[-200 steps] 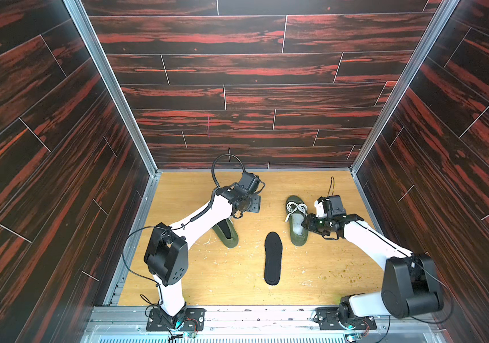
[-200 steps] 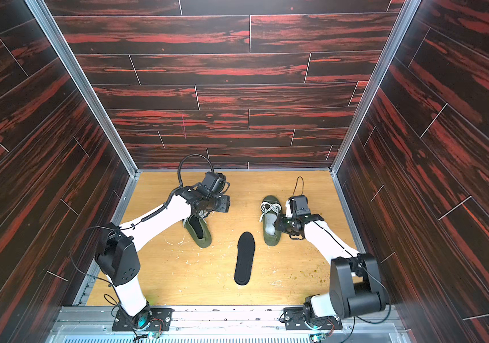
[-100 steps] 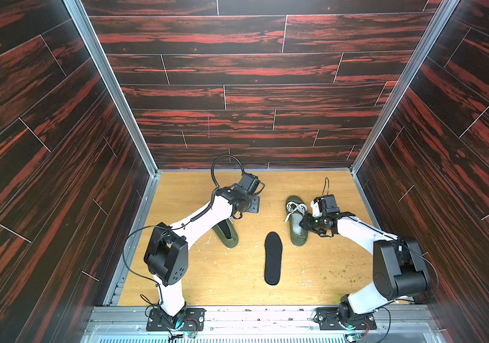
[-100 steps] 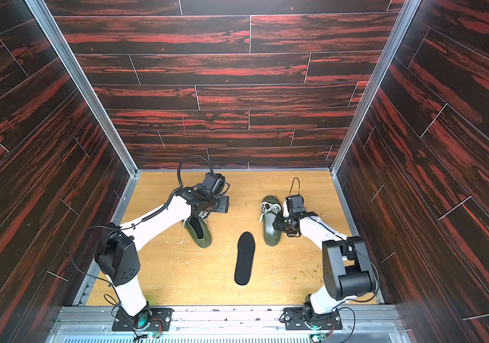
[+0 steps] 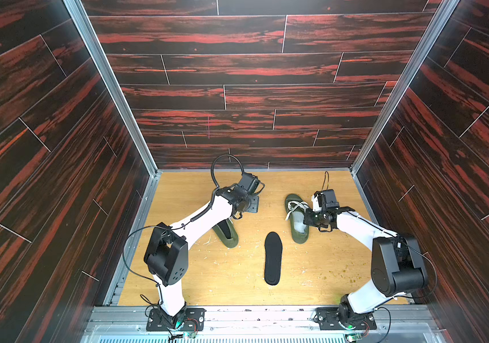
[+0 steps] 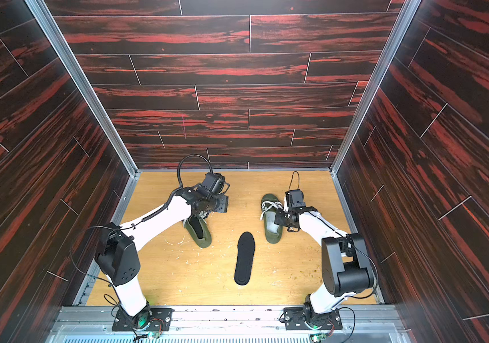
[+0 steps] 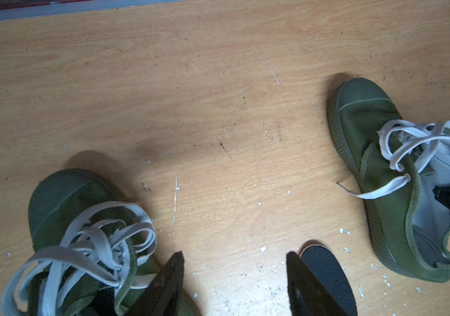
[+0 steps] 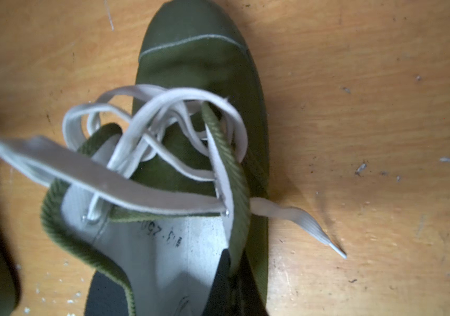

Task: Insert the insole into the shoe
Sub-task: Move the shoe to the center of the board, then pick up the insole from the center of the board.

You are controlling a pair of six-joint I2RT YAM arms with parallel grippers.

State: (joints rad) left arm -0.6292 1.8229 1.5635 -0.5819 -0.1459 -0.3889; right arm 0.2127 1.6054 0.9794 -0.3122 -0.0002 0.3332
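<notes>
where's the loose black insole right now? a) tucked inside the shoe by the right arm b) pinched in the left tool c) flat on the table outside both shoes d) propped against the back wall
c: the black insole lies flat on the wooden table, in no shoe and no grip.

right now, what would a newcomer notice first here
A black insole lies loose on the wooden floor between two green shoes. The right end effector pinches the rim of the shoe beside it; the left end effector hangs open over the other shoe.
</notes>
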